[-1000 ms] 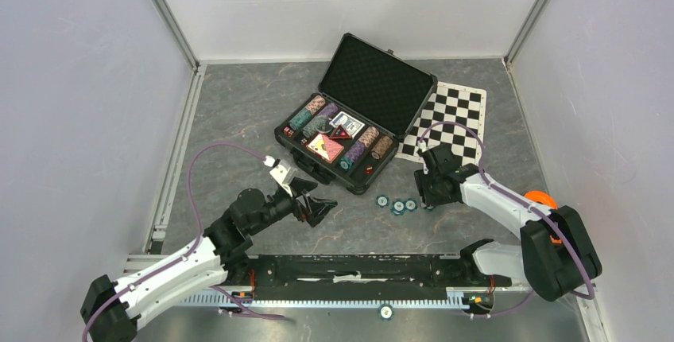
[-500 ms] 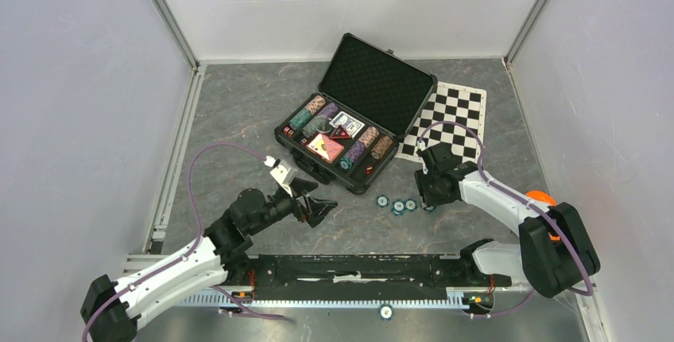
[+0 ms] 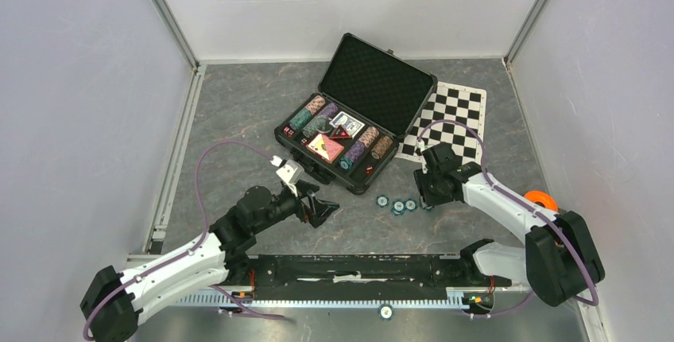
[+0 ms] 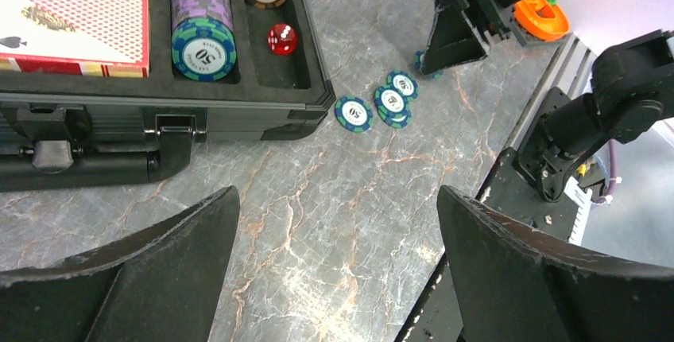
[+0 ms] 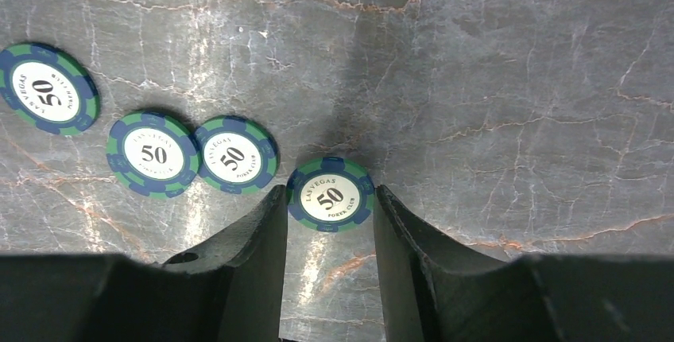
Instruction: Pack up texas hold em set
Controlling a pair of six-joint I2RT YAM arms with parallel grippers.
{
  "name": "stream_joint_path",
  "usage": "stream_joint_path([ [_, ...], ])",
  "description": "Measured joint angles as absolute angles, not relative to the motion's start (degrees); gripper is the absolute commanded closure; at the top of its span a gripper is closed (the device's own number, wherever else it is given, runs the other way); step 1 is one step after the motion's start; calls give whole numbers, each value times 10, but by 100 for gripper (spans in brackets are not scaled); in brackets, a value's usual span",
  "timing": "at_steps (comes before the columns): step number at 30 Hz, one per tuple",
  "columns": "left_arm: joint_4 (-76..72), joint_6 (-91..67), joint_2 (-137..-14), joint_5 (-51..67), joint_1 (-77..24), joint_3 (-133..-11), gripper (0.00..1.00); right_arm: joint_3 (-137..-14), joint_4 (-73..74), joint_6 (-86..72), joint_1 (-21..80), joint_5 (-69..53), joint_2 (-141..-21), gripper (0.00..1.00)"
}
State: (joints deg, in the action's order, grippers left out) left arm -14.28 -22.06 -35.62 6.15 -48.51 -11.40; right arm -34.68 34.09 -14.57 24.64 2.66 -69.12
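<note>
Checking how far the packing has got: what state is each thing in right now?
case: open, lid up.
left gripper: open, empty, above the table.
right gripper: jaws astride one chip, grip unclear.
chip between the jaws: flat on the table, outside the case.
three other chips: flat on the table, loose.
red die: in a case slot.

A black-and-white chequered mat (image 3: pixel 453 115) lies flat on the grey marbled table (image 3: pixel 238 111) — far right, one corner toward the back wall (image 3: pixel 358 0). An orange piece (image 3: pixel 540 197) sits nearer, close to the right wall (image 3: pixel 620 119) — apart from the mat.
</note>
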Motion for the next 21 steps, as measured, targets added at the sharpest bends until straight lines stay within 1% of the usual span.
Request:
stream_joint_path([
  [14,-152,-231,-396,61,-485,-114,0,-362,329,-121,249,12,-681,58],
  [21,-152,-244,-400,61,-485,-116,0,-363,316,-121,267,10,-682,58],
])
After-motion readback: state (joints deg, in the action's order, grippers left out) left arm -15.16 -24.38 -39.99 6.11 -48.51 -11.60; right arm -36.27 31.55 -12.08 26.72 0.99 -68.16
